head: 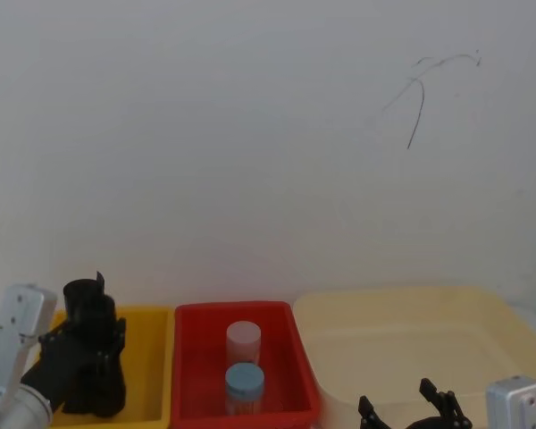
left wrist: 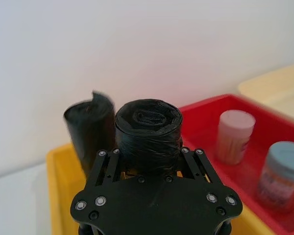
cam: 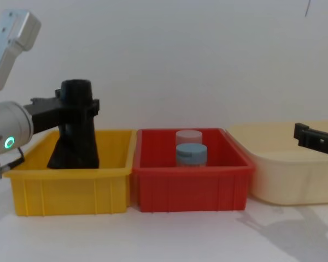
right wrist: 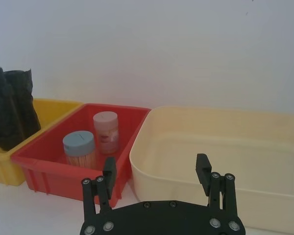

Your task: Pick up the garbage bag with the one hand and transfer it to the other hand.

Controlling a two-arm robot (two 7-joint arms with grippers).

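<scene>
The garbage bag (left wrist: pixel 148 122) is a black plastic roll standing tilted in the yellow bin (cam: pixel 71 188). From the chest it rises above the bin rim and flares out at its lower end (cam: pixel 74 153), which is inside the bin. My left gripper (cam: pixel 74 109) is shut on its upper part, with one finger on each side in the left wrist view (left wrist: pixel 149 152). A second black roll (left wrist: pixel 90 127) with a loose flap stands just behind it. My right gripper (right wrist: pixel 156 166) hangs open and empty in front of the cream tub (right wrist: pixel 210 147).
A red bin (cam: pixel 188 188) sits between the yellow bin and the cream tub (cam: pixel 290 174). It holds a pink-lidded jar (cam: pixel 188 135) and a blue-lidded jar (cam: pixel 191 154). A white wall stands close behind the bins.
</scene>
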